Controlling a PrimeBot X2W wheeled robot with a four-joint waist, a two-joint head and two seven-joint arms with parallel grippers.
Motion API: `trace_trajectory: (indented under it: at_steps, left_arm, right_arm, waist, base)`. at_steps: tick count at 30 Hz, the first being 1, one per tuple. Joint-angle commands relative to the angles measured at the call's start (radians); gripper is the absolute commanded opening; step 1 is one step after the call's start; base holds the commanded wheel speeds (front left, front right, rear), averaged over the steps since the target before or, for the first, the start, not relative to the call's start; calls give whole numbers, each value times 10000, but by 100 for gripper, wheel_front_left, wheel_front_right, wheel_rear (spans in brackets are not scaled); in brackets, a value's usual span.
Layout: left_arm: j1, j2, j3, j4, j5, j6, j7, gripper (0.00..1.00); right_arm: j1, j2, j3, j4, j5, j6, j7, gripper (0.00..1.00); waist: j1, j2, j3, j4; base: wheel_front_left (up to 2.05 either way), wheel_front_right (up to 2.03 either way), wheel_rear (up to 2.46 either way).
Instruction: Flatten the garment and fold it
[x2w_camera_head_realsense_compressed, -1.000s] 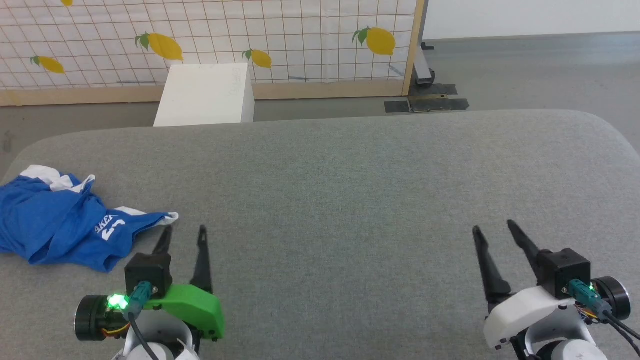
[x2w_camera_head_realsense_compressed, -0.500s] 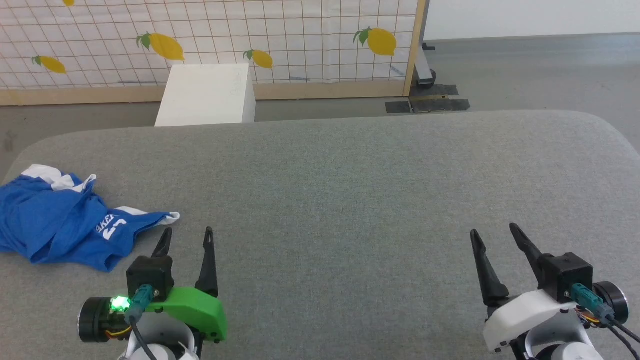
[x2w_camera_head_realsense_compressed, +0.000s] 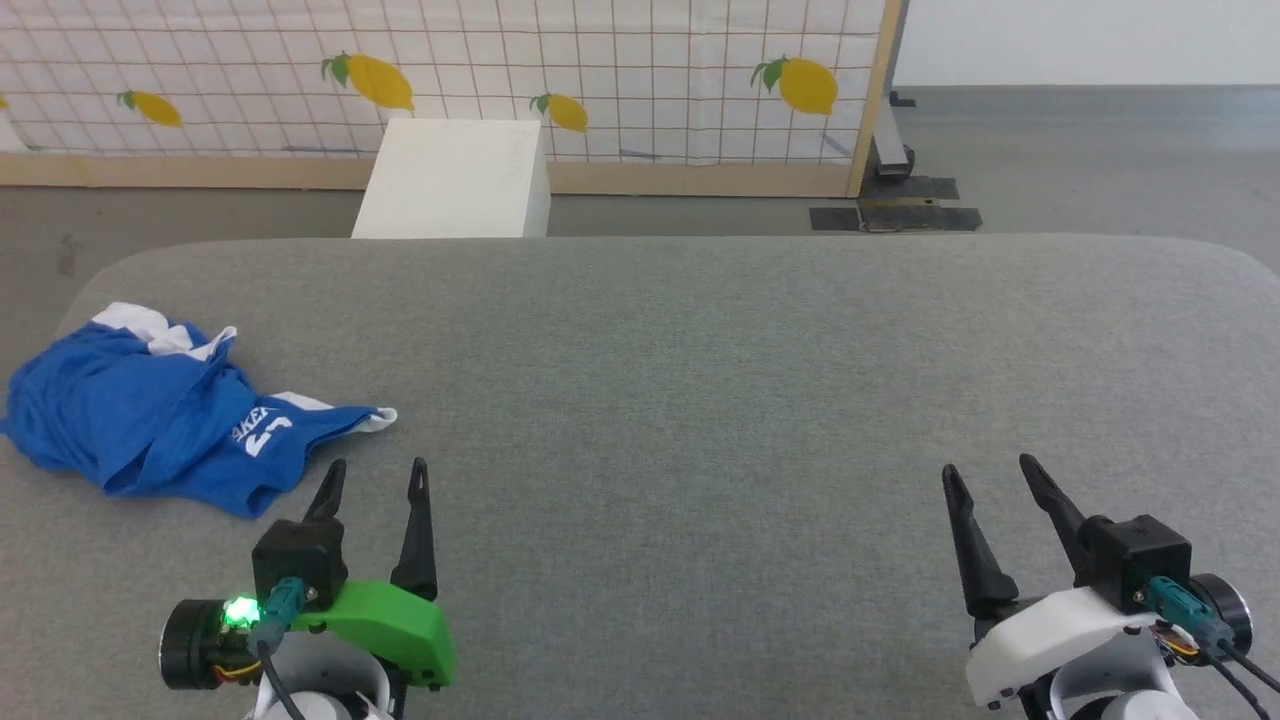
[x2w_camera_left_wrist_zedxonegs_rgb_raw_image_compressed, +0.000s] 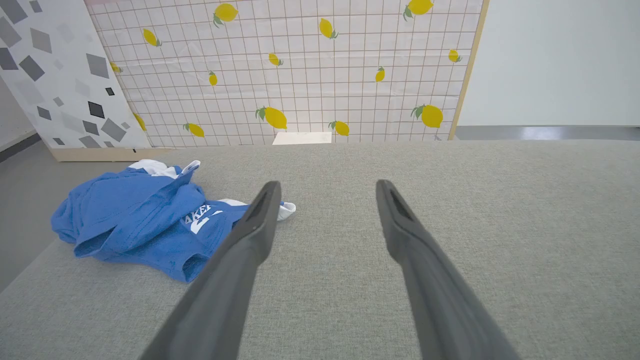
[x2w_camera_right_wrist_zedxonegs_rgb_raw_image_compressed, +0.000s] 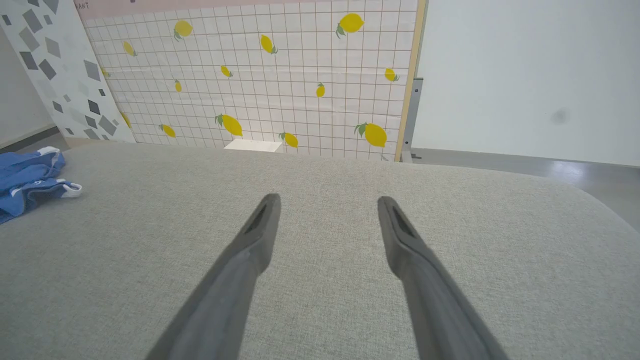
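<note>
Shorts (x2w_camera_head_realsense_compressed: 150, 410), royal blue with white stripes and part of a white print showing, lie crumpled at the left of the head view on the grey padded surface (x2w_camera_head_realsense_compressed: 700, 380). The left gripper (x2w_camera_head_realsense_compressed: 378, 468), at lower left, has its fingers spread and holds nothing, with its tips near the white corner of the cloth. The right gripper (x2w_camera_head_realsense_compressed: 987, 466), at lower right, is likewise spread and empty, well apart from them.
</note>
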Motion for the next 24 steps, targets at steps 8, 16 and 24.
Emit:
trace_trajectory:
  at_steps: [8,16,24]
  left_arm:
    - [145,-17,65,145,-191,-95,-250,100]
    - [178,-20,93,274,-277,-135,-414,100]
    - [208,-24,127,399,-337,-182,-578,100]
  right_arm:
    - [120,3,36,191,254,-5,-267,100]
    - [161,3,73,336,435,-6,-432,100]
    - [184,3,161,475,604,-7,-596,100]
  waist:
    - [0,0,29,546]
    - [0,0,37,1027]
    - [0,0,44,1527]
  base:
    - [0,0,0]
    - [0,0,0]
    - [0,0,0]
